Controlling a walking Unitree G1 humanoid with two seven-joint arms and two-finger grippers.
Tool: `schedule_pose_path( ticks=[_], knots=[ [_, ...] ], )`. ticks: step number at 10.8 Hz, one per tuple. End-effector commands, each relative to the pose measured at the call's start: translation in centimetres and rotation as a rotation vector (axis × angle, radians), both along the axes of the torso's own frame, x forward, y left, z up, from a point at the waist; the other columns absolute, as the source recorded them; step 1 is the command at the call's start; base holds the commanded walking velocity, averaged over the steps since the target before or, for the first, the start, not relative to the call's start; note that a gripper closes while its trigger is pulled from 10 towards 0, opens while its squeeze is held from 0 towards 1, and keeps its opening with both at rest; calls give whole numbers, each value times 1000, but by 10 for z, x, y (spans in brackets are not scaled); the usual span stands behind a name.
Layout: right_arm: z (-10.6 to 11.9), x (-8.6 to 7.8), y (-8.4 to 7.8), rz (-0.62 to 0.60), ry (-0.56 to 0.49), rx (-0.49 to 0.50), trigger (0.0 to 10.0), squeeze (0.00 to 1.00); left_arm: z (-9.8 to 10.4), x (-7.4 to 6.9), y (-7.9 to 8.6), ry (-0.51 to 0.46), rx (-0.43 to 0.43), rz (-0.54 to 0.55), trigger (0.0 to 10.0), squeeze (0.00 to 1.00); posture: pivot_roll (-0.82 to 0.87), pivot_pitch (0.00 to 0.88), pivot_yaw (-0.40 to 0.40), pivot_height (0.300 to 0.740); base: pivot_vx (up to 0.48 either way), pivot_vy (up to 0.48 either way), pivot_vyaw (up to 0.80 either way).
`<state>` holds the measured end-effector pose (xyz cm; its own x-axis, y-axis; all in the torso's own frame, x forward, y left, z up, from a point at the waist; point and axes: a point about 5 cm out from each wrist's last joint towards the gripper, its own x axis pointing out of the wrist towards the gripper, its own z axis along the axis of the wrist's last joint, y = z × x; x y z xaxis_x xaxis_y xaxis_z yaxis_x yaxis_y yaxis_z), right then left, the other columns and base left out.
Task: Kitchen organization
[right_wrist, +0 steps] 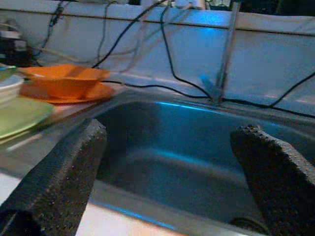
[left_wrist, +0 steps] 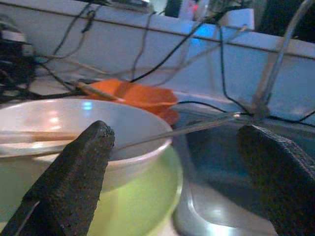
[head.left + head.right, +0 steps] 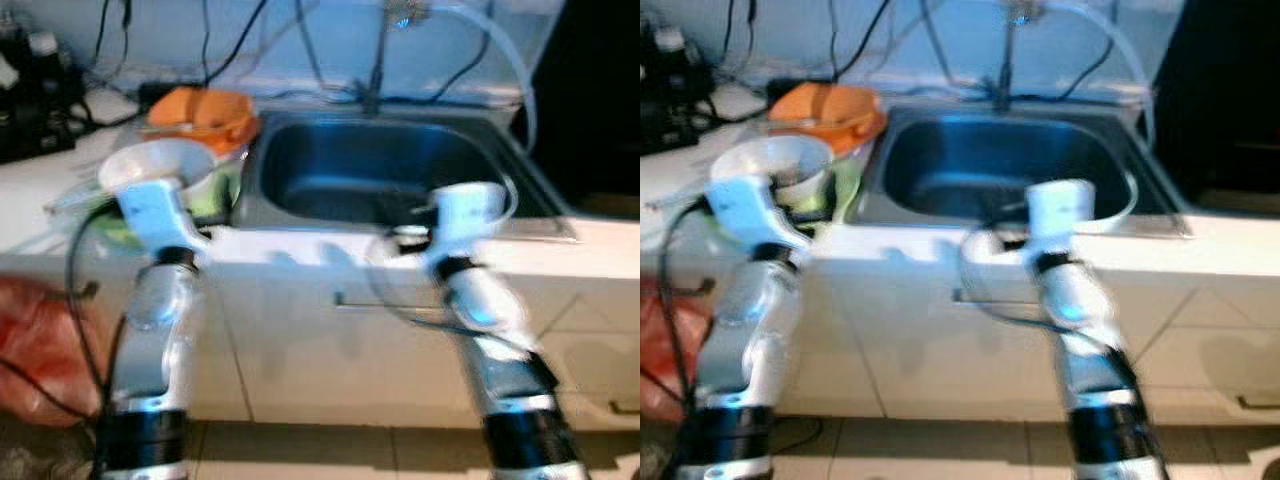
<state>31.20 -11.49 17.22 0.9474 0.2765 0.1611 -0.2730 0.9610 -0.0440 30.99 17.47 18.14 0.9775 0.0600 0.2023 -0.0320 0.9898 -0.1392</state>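
A humanoid robot stands at a white kitchen desk, both silver arms raised toward the dishes and the stainless-steel sink basin. The left hand hovers just in front of a white round bowl, its two black fingers spread wide and holding nothing. The bowl rests on a pale green plate beside the sink's left edge, with what looks like a thin utensil lying across its rim. Behind them, near the wall, an orange shallow bowl sits on an orange plate, with black cables trailing down above. The right hand is poised over the sink's front rim, fingers likewise wide apart and empty, facing the slim metal tap at the back of the basin. A red plastic bag lies on the floor at the far left.

The step in hand appears to be the approach to the stacked dishes, no grasp yet made. The next move likely calls for the left hand to advance until the white bowl's rim sits between its fingers, then close firmly without tipping the bowl off the green plate.
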Motion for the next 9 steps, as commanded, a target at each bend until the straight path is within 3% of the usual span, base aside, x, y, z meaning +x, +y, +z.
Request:
schedule_pose_path(
  ticks=[1, 3, 6, 9],
  knots=[
    [1, 0, -8, -22, -11, -11, 10000, 0, 3, 1, -6, -9, 6, -9, 10000, 0, 26, 0, -3, 740, 0, 0, 0],
    [0, 0, -7, -36, -11, -42, 10000, 0, 2, 0, -4, -1, 21, 6, 10000, 0, 24, 0, -3, 740, 0, 0, 0],
    [4, 4, -4, -34, 25, 57, 10000, 0, -3, 5, -5, 32, 72, 2, 10000, 0, 22, 0, -3, 740, 0, 0, 0],
    [6, 2, 1, -3, 10, 18, 10000, 0, 4, 7, 0, 6, 82, 34, 10000, 0, 26, 0, -1, 740, 0, 0, 0]
  ],
)
